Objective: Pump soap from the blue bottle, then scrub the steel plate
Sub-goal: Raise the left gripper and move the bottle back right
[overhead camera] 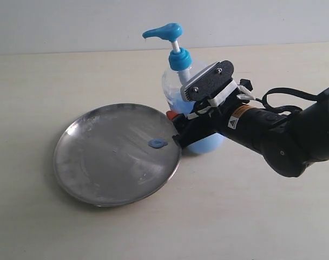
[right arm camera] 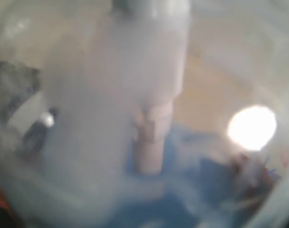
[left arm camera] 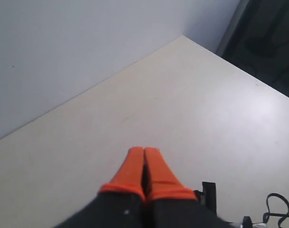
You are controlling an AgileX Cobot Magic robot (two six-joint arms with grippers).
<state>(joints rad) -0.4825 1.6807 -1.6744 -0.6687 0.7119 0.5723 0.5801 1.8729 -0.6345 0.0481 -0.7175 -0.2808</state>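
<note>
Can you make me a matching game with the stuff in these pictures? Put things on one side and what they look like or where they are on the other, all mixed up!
Things:
1. steel plate
2. soap
3. blue bottle
4. left gripper

Clues:
A. orange tips pressed together
B. a small blue blob on the plate, near its rim
C. tilted in the right gripper, just right of the plate
D. round and silvery

Pairs: 1-D, 2-B, 3-C, 4-A
</note>
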